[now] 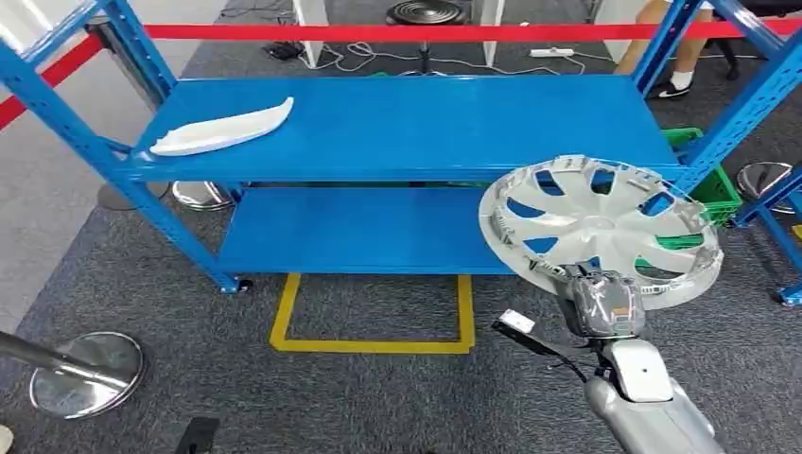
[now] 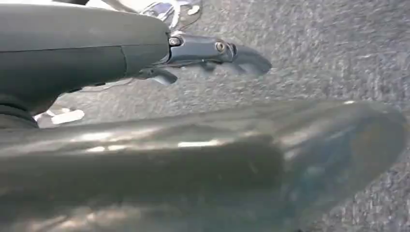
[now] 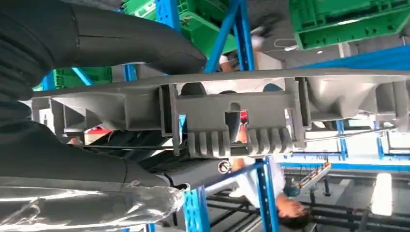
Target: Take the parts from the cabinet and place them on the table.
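A silver wheel cover (image 1: 601, 227) with several spokes is held up off the shelves at the rack's right front; my right hand (image 1: 605, 305) grips its lower rim. In the right wrist view the cover's ribbed grey back (image 3: 232, 111) runs across the picture, clamped between the thumb and the fingers of my right hand (image 3: 72, 159). A long white curved part (image 1: 222, 130) lies on the left of the blue rack's top shelf (image 1: 426, 123). My left hand (image 2: 96, 53) hangs over grey carpet, its fingers (image 2: 217, 50) stretched out with nothing in them.
The lower shelf (image 1: 359, 232) is bare. A yellow floor outline (image 1: 374, 342) lies before the rack. Chrome stanchion bases (image 1: 85, 374) stand at the left, red barrier tape (image 1: 397, 32) runs behind. Green crates (image 1: 714, 184) sit at the right; a person's legs (image 1: 676, 66) show beyond.
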